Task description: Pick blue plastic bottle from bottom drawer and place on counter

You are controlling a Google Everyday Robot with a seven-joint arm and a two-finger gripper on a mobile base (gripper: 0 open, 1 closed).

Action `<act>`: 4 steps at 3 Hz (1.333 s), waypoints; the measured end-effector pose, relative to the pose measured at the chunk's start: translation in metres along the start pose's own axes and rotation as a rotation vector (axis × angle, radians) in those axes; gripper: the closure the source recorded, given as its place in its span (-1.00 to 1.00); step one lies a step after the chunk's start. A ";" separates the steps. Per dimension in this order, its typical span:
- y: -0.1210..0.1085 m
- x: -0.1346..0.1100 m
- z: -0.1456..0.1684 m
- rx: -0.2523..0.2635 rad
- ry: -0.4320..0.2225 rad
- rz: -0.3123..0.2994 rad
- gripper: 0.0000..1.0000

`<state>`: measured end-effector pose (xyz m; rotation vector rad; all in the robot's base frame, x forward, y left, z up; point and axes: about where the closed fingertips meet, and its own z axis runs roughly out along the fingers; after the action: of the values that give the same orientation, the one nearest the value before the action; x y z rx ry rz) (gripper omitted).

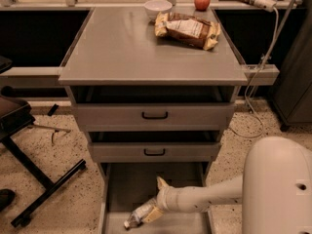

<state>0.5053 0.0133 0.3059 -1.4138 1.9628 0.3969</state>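
The blue plastic bottle (139, 214) lies on its side on the floor of the bottom drawer (127, 186), which is pulled out at the foot of the cabinet; its cap points to the lower left. My gripper (154, 199) reaches into the drawer from the right on a pale arm. It is open, with one finger (161, 183) up and back and the other finger (152, 213) down against the bottle's right end. The bottle's right end is between the fingers. The counter (131, 48) is the broad grey top of the cabinet.
A crinkled snack bag (187, 29), a white bowl (158, 7) and a red apple (202, 1) sit at the counter's back. Two shut drawer fronts with black handles (154, 115) are above the open drawer. A black chair base (41, 179) stands left; a cable (256, 82) hangs right.
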 end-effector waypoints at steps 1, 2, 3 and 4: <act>0.005 0.007 0.014 -0.008 -0.002 -0.015 -1.00; 0.013 0.021 0.046 -0.035 0.002 -0.035 -1.00; 0.021 0.026 0.072 -0.057 -0.010 -0.048 -1.00; 0.026 0.021 0.085 -0.083 -0.019 -0.082 -1.00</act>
<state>0.5065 0.0589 0.2264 -1.5316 1.8854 0.4565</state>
